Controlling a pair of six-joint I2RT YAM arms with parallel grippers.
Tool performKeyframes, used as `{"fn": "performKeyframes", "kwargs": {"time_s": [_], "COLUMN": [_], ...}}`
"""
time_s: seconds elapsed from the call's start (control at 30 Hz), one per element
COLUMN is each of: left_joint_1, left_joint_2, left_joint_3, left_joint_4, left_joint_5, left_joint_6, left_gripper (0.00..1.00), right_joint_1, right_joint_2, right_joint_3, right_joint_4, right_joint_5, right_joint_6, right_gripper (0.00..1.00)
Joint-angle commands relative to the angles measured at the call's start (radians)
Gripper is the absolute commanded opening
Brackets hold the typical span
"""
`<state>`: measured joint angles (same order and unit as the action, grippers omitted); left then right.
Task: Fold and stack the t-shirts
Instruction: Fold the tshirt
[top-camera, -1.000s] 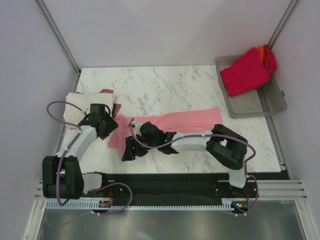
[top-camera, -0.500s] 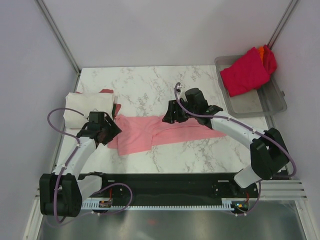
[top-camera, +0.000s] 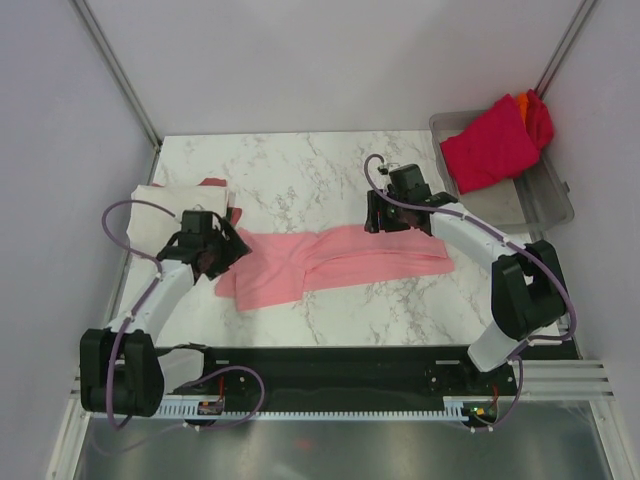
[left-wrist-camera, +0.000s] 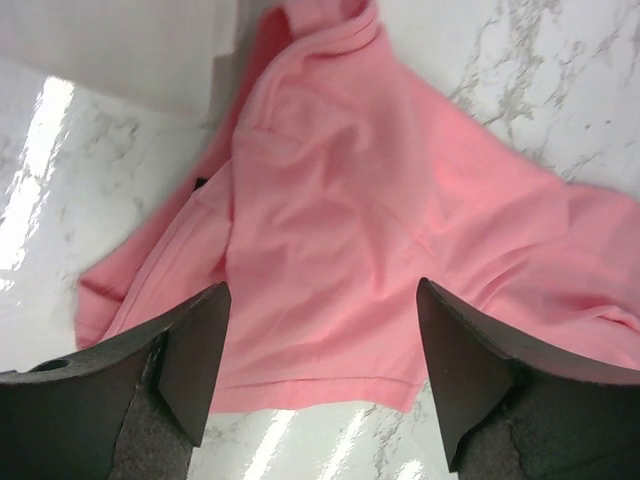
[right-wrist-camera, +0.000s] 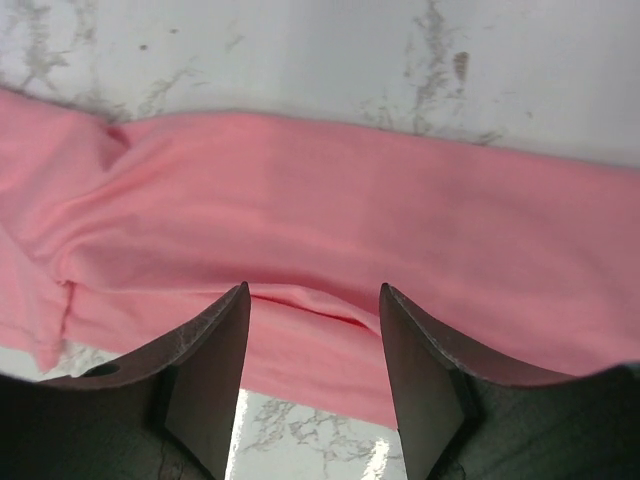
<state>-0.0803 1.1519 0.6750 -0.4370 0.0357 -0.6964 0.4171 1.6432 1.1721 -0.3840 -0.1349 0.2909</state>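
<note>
A light pink t-shirt (top-camera: 330, 262) lies in a rumpled, folded strip across the marble table (top-camera: 300, 170). My left gripper (top-camera: 226, 248) hovers over the shirt's left end, open wide; in the left wrist view (left-wrist-camera: 320, 295) its fingers straddle the pink hem (left-wrist-camera: 310, 380) with nothing gripped. My right gripper (top-camera: 378, 220) is at the strip's far edge, right of the middle. It is open too (right-wrist-camera: 315, 295), above a crease in the pink cloth (right-wrist-camera: 330, 200). A folded cream-white t-shirt (top-camera: 170, 203) lies at the left on a dark red one (top-camera: 212, 183).
A grey translucent tray (top-camera: 520, 215) stands at the back right, holding a crimson t-shirt (top-camera: 488, 148) with an orange one (top-camera: 524, 99) behind it. Grey walls close in the table on three sides. Both arm bases sit on the black rail (top-camera: 330, 375) at the near edge.
My right arm swung from the shirt's near left part up to its far right edge, and the shirt now lies flatter. My left gripper shifted slightly and opened wider.
</note>
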Motion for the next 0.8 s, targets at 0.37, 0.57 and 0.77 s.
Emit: {"fn": "performKeyframes", "kwargs": {"time_s": [0.37, 0.57, 0.77], "left_joint_1": [-0.107, -0.145, -0.165], "left_joint_2": [0.367, 0.459, 0.567], "left_joint_3": [0.287, 0.299, 0.310], "left_joint_4": [0.040, 0.041, 0.034], "left_joint_5": [-0.023, 0.023, 0.047], "left_joint_6": [-0.003, -0.078, -0.135], "left_gripper": [0.78, 0.78, 0.78], "right_joint_1": [0.000, -0.006, -0.005], "right_joint_2": [0.085, 0.162, 0.158], "right_joint_3": [-0.058, -0.052, -0.121], "right_joint_4": [-0.039, -0.049, -0.038], "right_joint_5": [0.466, 0.501, 0.465], "right_joint_6": [0.080, 0.114, 0.142], "right_gripper": [0.53, 0.50, 0.49]}}
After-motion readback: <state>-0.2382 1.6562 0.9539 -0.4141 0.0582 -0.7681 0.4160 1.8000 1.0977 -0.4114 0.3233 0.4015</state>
